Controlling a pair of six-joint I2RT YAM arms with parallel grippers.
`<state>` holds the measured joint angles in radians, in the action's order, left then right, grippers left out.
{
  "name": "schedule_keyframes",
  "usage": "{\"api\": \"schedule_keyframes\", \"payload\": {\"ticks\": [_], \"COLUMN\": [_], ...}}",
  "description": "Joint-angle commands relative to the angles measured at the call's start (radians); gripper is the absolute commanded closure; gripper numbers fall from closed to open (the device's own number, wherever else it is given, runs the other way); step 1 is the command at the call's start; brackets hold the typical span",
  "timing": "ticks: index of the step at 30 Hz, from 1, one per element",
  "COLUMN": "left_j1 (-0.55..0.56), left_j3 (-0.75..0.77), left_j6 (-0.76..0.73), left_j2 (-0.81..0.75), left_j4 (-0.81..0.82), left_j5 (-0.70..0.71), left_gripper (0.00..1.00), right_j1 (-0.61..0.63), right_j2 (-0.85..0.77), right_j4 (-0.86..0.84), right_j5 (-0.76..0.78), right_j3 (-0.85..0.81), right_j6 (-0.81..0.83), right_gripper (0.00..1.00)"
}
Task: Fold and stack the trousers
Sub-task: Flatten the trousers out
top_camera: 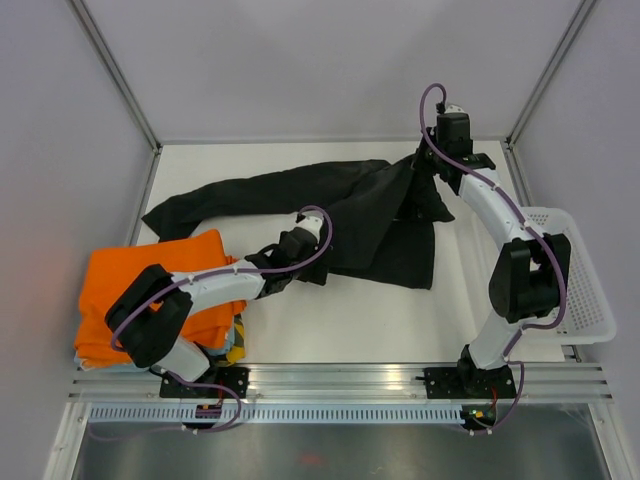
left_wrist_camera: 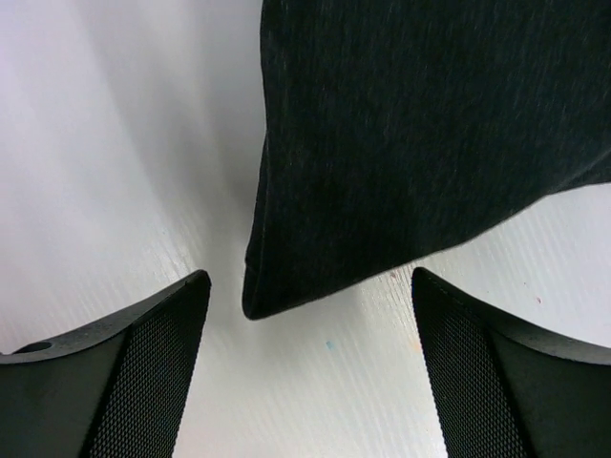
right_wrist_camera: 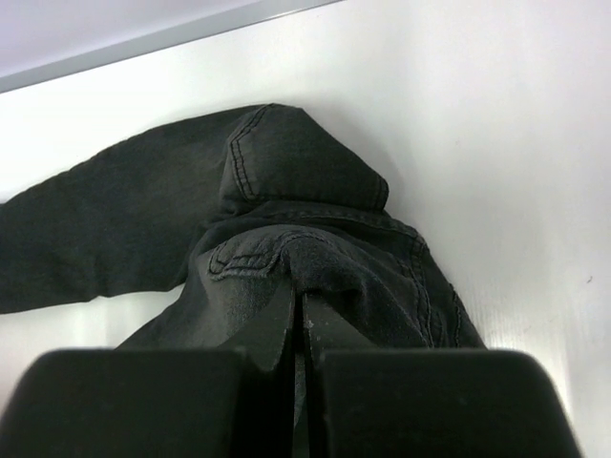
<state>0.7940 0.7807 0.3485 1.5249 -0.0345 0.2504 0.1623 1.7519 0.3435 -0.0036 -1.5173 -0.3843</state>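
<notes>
Mesh-padded L hand (left_wrist_camera: 307, 277) gapes over matte black cuff of trousers (left_wrist_camera: 430, 143); R hand (right_wrist_camera: 298, 303) pinched on their stitched waistband.

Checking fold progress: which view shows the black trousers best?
The top external view: the trousers show nearly whole, spread across the table. The right wrist view shows only the stitched waist part pinched in the right gripper and a stretch of leg; the left wrist view only one corner by the open left gripper.
</notes>
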Motion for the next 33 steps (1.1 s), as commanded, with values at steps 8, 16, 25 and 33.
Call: {"api": "schedule_keyframes", "payload": {"ticks": [8,16,25,33], "left_j1": [-0.006,-0.027,-0.105,-0.314], "left_j3": [-0.037,0.034,0.116,0.469], "left_j6": [-0.043,-0.043,-0.035,-0.324], "left_j2": [-0.003,0.125,0.072,-0.216], "left_j4": [0.127,0.217,0.107,-0.336], "left_j5": [-0.027,-0.004,0.055,0.047], "left_gripper": [0.15,0.3,0.98,0.98], "right_j1": [-0.037,-0.037,-0.04,-0.078], "right_j2": [0.035,-0.061,-0.121,-0.173], "right_j4": [-0.044,-0.121,-0.052,0.008], "right_j5": [-0.142,-0.216,-0.073,0.082], "right_j3": [-0.057,0.097,0.054,0.0], "right_j6": [-0.036,-0.034,0.022,-0.004], "right_gripper": [1.0,1.0,1.0,1.0]}}
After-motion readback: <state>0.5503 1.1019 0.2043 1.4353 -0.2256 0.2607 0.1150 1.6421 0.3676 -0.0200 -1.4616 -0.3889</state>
